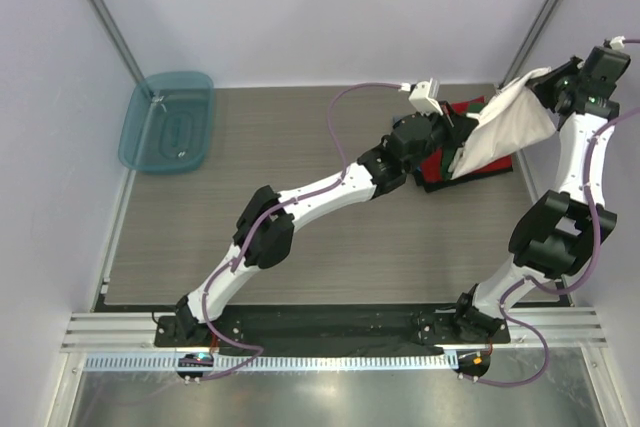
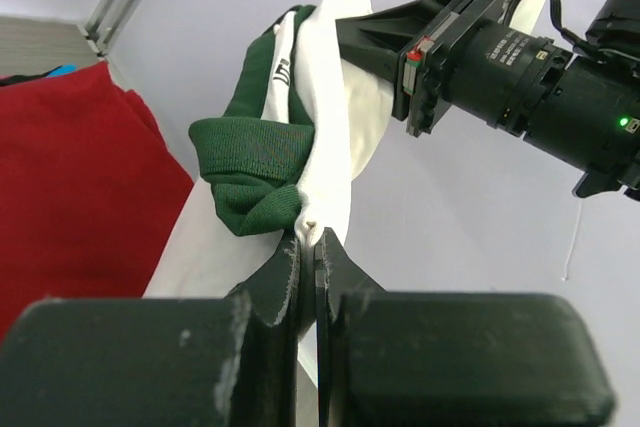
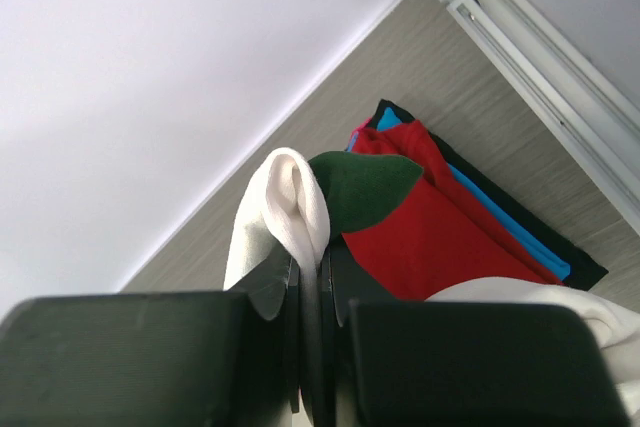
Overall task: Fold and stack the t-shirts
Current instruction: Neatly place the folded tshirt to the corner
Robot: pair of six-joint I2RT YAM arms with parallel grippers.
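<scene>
Over the grey table [image 1: 300,247], the white t-shirt [image 1: 505,132] hung stretched above the folded stack [image 3: 520,239] with the red shirt [image 3: 430,227] on top, left gripper [image 2: 308,237] pinched tight on cloth beside a green sleeve [image 2: 250,167], right gripper [image 3: 312,259] clamped on another bunched edge, up high.

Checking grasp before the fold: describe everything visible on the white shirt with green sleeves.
Soft white cloth t-shirt with dark green ribbed sleeves, held above the folded red shirt, far right on the table. The left gripper pinches white cloth beside a bunched sleeve; the right gripper clamps a folded edge. It hangs slanted between them.
</scene>
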